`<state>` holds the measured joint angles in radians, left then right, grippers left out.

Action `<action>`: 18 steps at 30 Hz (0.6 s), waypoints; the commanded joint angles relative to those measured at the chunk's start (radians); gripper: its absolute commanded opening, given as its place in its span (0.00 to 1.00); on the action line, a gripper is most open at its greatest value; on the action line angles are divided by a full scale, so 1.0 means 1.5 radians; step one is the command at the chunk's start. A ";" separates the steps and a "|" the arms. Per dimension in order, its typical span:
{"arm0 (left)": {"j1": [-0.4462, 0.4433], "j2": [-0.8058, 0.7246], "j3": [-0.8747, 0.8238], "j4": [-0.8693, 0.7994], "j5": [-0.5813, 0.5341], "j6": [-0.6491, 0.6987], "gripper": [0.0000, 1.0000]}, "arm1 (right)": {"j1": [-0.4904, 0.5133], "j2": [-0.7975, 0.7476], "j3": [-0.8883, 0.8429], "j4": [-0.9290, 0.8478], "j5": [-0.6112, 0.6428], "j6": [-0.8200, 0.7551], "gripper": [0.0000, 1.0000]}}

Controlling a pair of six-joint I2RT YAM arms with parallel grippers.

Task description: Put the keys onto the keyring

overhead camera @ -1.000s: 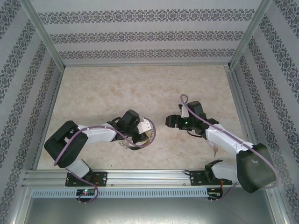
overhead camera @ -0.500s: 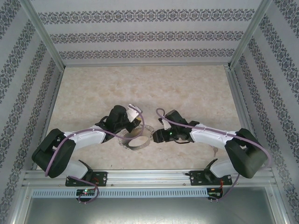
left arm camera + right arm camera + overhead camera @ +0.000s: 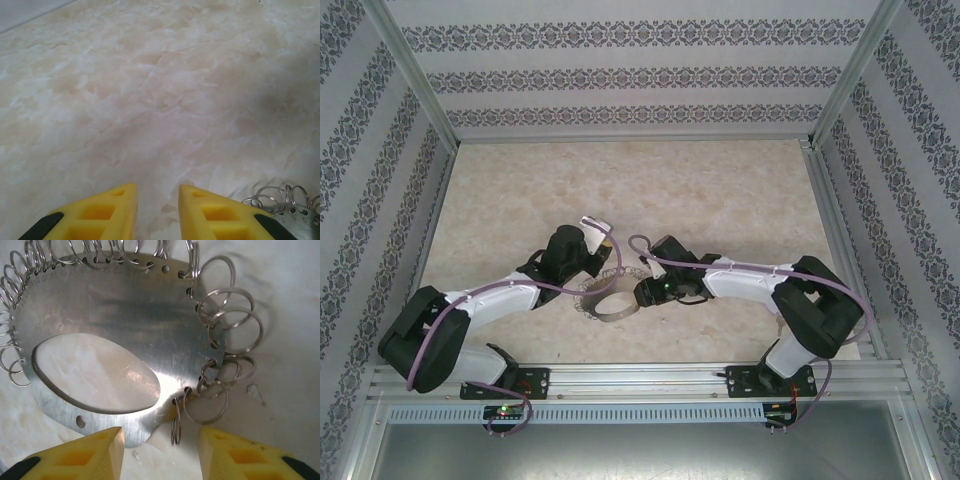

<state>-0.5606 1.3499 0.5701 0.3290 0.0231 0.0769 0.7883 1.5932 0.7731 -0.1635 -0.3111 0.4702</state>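
Note:
The keyring (image 3: 612, 310) lies flat on the table between the two arms. In the right wrist view it is a brushed metal plate (image 3: 125, 305) with an oval hole and a rim fringed with many silvery loops (image 3: 235, 325). My right gripper (image 3: 161, 432) hangs open just over its near edge, one yellow finger on each side of an upright loop (image 3: 176, 420); in the top view it (image 3: 634, 292) sits at the hoop's right side. My left gripper (image 3: 158, 192) is open over bare table, with a few loops (image 3: 285, 196) at its right; from above it (image 3: 600, 236) is behind the hoop. The keys are out of view.
Marble-patterned table (image 3: 650, 190) inside patterned walls, with an aluminium rail (image 3: 640, 378) along the near edge. Both arms reach inward and nearly meet at the centre. Open tabletop lies behind the grippers and to the far left and right.
The right arm swung left and down until its open gripper reached the keyring. The left gripper lifted back off the hoop toward the far side, leaving the hoop uncovered.

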 commanded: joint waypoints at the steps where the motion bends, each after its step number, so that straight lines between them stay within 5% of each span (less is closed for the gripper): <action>1: 0.009 -0.023 -0.009 -0.004 -0.023 -0.015 0.28 | 0.008 0.022 0.027 -0.021 0.018 -0.020 0.38; 18: 0.011 -0.037 -0.012 -0.004 -0.015 -0.019 0.28 | 0.012 0.062 0.087 -0.132 0.081 -0.138 0.13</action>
<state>-0.5591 1.3125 0.5625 0.3267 0.0025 0.0658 0.8013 1.6661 0.8726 -0.3050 -0.2306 0.3233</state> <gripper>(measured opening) 0.285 0.130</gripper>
